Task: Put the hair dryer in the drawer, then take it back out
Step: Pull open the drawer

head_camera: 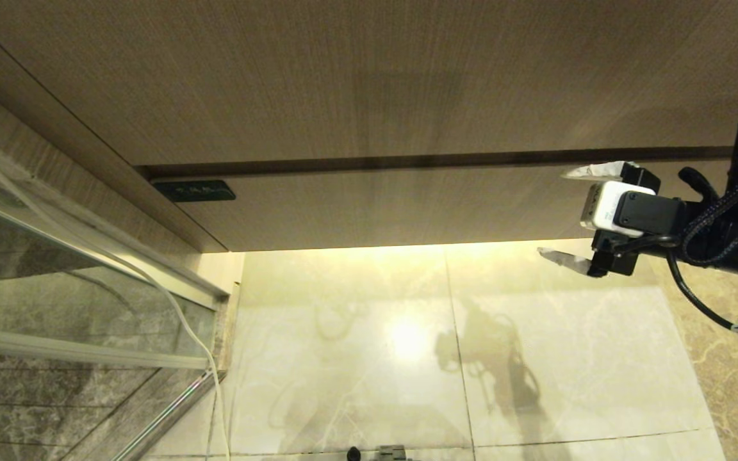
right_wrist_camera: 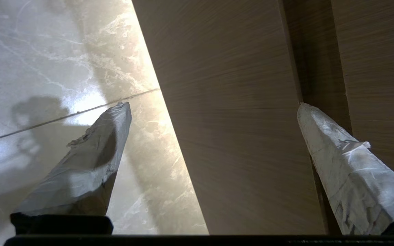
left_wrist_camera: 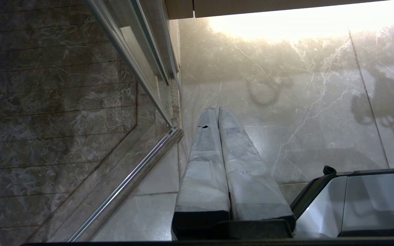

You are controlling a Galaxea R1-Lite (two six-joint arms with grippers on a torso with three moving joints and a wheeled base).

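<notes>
Right gripper lined up on a shut drawer, no hair dryer anywhere in view.

Going left to right in the head view: glass shower panel [head_camera: 74, 282] and a thin white cable [head_camera: 177, 314] at lower left, a small dark plate [head_camera: 194, 190] at the left end of the drawer [head_camera: 394, 208], marble floor [head_camera: 356, 346] below, and the right gripper [head_camera: 564, 214] at the right edge, its 2 fingers spread wide with nothing between them, straddling the drawer front. The left gripper [left_wrist_camera: 217, 118] hangs over the floor, pressed together, also empty. The drawer is closed, so I can't tell what's inside. Biggest risk I'd say: the front is flat with no handle, so the fingers could slip off the edge or scrape the wood.
</notes>
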